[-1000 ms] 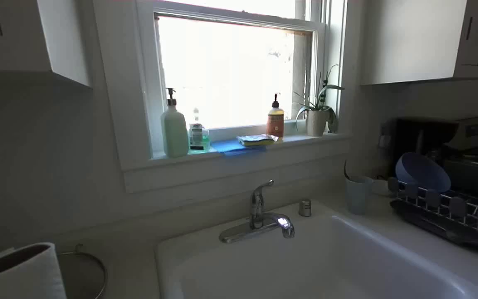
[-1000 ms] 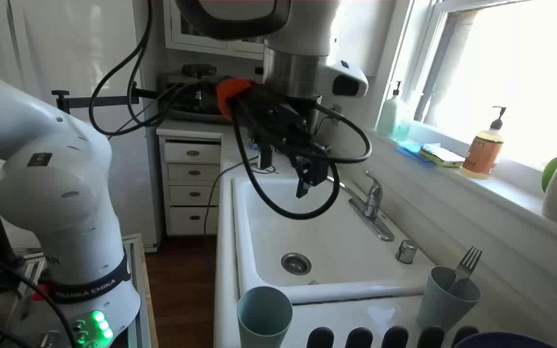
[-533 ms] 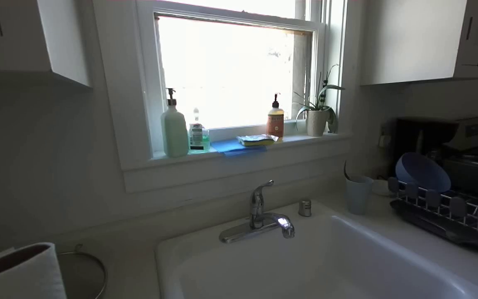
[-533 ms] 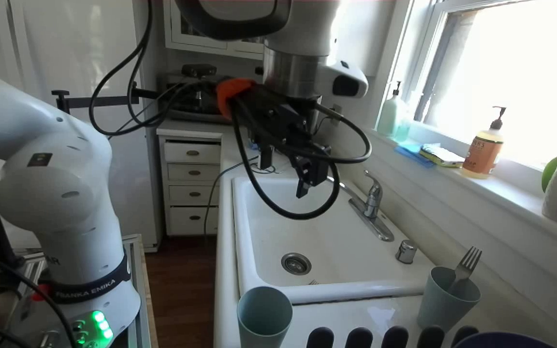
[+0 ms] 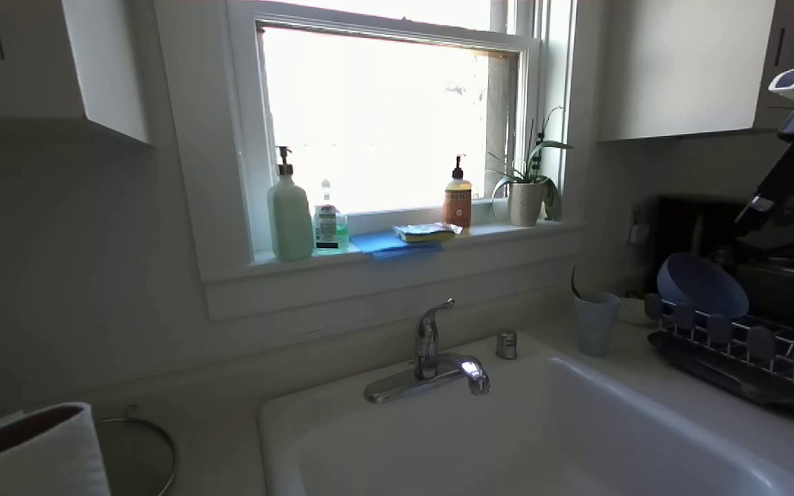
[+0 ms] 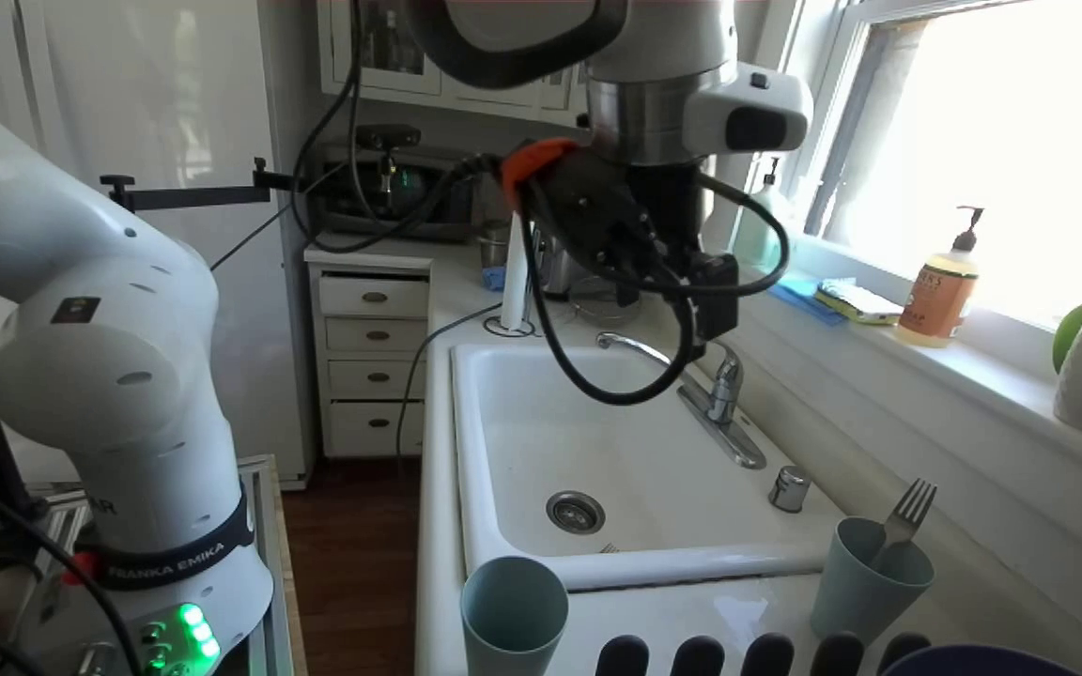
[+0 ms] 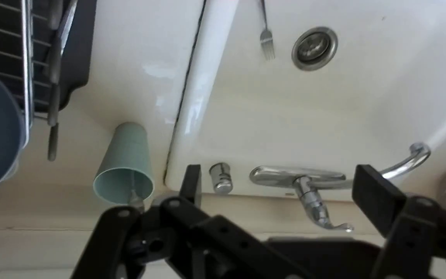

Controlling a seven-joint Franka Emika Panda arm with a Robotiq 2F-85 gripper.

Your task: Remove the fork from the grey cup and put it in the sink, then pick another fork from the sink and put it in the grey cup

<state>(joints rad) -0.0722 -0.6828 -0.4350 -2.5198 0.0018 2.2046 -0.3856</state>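
One fork in grey cup, apart from spread fingers.

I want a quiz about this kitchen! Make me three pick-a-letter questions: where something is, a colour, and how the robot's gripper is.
1. Where is the loose fork?
A) on the windowsill
B) in the sink
C) on the dish rack

2. What colour is the big bowl?
A) red
B) yellow
C) blue

3. How is the gripper?
A) open
B) shut on a fork
C) shut on a sponge

Right letters:
1 B: the wrist view shows it lying in the sink near the drain.
2 C: its blue shows in an exterior view.
3 A: in the wrist view its fingers stand wide apart.
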